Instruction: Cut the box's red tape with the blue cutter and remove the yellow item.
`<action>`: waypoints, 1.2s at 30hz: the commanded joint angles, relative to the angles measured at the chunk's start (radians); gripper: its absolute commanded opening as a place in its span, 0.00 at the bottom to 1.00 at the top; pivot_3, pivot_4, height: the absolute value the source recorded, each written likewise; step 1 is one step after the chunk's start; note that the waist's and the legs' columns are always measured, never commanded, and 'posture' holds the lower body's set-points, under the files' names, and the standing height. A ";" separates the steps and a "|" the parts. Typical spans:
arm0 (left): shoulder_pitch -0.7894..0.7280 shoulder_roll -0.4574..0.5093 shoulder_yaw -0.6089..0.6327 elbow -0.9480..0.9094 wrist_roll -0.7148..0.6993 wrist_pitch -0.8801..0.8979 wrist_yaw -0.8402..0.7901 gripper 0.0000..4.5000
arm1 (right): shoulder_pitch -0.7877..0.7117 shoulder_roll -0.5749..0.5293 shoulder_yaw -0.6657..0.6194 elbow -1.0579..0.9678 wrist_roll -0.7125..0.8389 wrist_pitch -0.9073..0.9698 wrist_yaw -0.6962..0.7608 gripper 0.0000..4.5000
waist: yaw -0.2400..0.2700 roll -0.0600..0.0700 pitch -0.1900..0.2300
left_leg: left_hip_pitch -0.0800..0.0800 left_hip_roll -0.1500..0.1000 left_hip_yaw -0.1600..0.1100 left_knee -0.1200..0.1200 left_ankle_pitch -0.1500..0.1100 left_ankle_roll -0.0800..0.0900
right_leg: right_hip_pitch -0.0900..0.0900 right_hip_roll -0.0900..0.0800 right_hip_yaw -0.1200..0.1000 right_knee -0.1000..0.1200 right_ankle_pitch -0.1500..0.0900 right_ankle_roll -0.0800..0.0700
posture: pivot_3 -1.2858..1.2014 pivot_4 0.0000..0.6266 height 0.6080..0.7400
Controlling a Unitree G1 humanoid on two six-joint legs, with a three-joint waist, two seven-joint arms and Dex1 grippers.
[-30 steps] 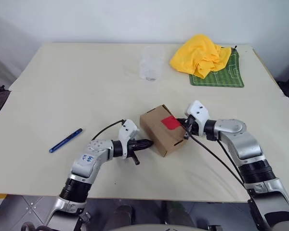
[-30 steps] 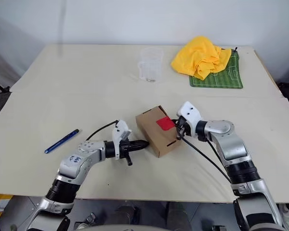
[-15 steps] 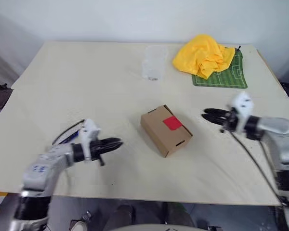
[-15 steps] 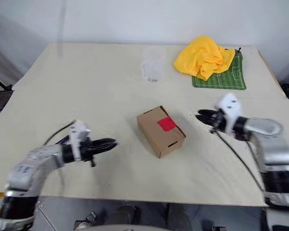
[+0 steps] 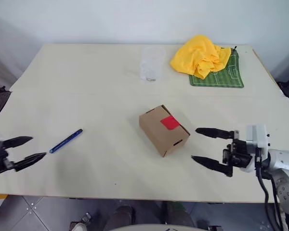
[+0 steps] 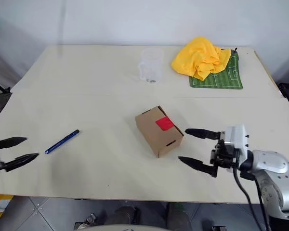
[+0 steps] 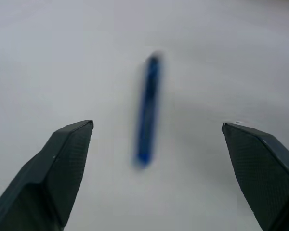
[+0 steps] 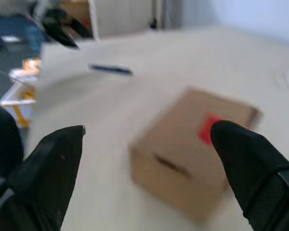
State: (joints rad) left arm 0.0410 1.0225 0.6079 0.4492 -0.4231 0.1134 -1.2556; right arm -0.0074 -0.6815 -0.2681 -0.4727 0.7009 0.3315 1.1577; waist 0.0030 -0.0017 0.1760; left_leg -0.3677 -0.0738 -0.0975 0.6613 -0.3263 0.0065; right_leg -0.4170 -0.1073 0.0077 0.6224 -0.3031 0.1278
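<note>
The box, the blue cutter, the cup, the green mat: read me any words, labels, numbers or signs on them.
No readable text anywhere.
The box: plain brown card, a red tape patch with no print.
The blue cutter: no lettering visible; too small to tell.
The clear cup: faint marks, too small to read.
The green mat: white pitch lines only, no words.
</note>
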 commanded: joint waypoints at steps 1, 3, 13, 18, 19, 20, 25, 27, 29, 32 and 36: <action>-0.020 0.060 0.017 0.201 0.025 -0.094 -0.054 0.99 | 0.010 0.022 0.040 -0.133 0.037 -0.031 -0.015 1.00 | 0.000 -0.002 -0.001 | 0.000 0.000 -0.001 0.000 0.000 0.000 | 0.000 0.000 0.000 -0.001 0.000 0.000 | 0.52 0.24 1.00; -0.029 0.074 0.013 0.258 0.024 -0.125 -0.080 0.99 | 0.020 0.030 0.048 -0.164 0.025 -0.057 -0.026 1.00 | 0.003 -0.002 -0.001 | -0.001 0.000 -0.003 0.000 -0.001 0.001 | 0.001 0.000 0.000 -0.001 0.000 0.000 | 0.52 0.24 1.00; -0.145 0.002 -0.088 0.160 -0.004 -0.113 -0.137 0.99 | 0.108 -0.045 -0.056 -0.153 0.039 -0.078 -0.016 1.00 | 0.023 -0.004 -0.002 | -0.001 -0.001 -0.003 0.001 -0.002 0.002 | 0.003 -0.002 0.000 -0.003 0.000 0.000 | 0.52 0.24 1.00; -0.272 -0.057 -0.219 0.270 0.110 -0.204 -0.045 0.99 | 0.125 -0.068 -0.055 -0.161 0.047 -0.062 -0.025 1.00 | 0.016 -0.004 -0.002 | 0.000 -0.001 -0.002 0.001 -0.001 0.001 | 0.003 -0.001 -0.002 -0.001 0.000 0.000 | 0.52 0.24 1.00; -0.291 -0.065 -0.240 0.300 0.130 -0.220 -0.027 0.99 | 0.129 -0.072 -0.054 -0.166 0.051 -0.057 -0.027 1.00 | 0.014 -0.004 -0.002 | 0.000 -0.001 -0.002 0.001 -0.001 0.001 | 0.003 0.000 -0.002 -0.001 0.000 0.001 | 0.52 0.24 1.00; -0.314 -0.075 -0.263 0.331 0.155 -0.229 0.004 0.99 | 0.131 -0.077 -0.053 -0.169 0.050 -0.054 -0.028 1.00 | 0.011 -0.004 -0.002 | 0.001 0.000 -0.002 0.001 -0.001 0.001 | 0.002 0.001 -0.002 -0.001 0.000 0.001 | 0.52 0.24 1.00; -0.384 -0.112 -0.339 0.410 0.217 -0.250 0.063 0.99 | 0.133 -0.086 -0.049 -0.176 0.046 -0.046 -0.047 1.00 | 0.013 -0.004 -0.002 | 0.000 0.000 -0.001 0.001 -0.001 0.001 | 0.002 0.002 -0.003 0.003 0.000 0.001 | 0.52 0.24 1.00; -0.390 -0.123 -0.361 0.398 0.227 -0.221 0.075 0.91 | 0.134 -0.085 -0.047 -0.182 0.045 -0.046 -0.059 1.00 | 0.019 -0.004 -0.002 | 0.001 -0.001 -0.001 0.002 -0.001 0.001 | 0.002 0.001 -0.003 0.001 0.000 0.001 | 0.52 0.24 1.00; -0.379 -0.128 -0.373 0.372 0.224 -0.199 0.081 0.80 | 0.138 -0.084 -0.047 -0.189 0.046 -0.044 -0.069 1.00 | 0.021 -0.003 -0.003 | 0.002 -0.001 -0.001 0.002 -0.001 0.001 | 0.003 0.001 -0.002 0.001 0.000 0.001 | 0.52 0.24 1.00; -0.348 -0.130 -0.397 0.324 0.229 -0.171 0.088 0.62 | 0.147 -0.080 -0.044 -0.201 0.045 -0.046 -0.084 1.00 | 0.021 -0.001 -0.004 | 0.003 -0.001 -0.001 0.002 -0.001 0.001 | 0.004 0.000 -0.001 0.002 0.000 0.001 | 0.52 0.24 1.00; -0.319 -0.138 -0.403 0.271 0.225 -0.155 0.110 0.37 | 0.156 -0.079 -0.043 -0.212 0.047 -0.047 -0.100 1.00 | 0.021 0.003 -0.007 | 0.005 -0.001 -0.001 0.002 -0.001 0.001 | 0.005 0.000 -0.001 0.001 0.000 0.001 | 0.52 0.24 1.00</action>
State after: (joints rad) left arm -0.3103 0.9028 0.2387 0.7159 -0.2320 -0.0639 -1.1620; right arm 0.1434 -0.7582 -0.3042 -0.6461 0.7323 0.2883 1.0655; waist 0.0240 0.0013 0.1695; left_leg -0.3622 -0.0748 -0.0987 0.6633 -0.3271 0.0078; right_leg -0.4110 -0.1076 0.0074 0.6239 -0.3026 0.1287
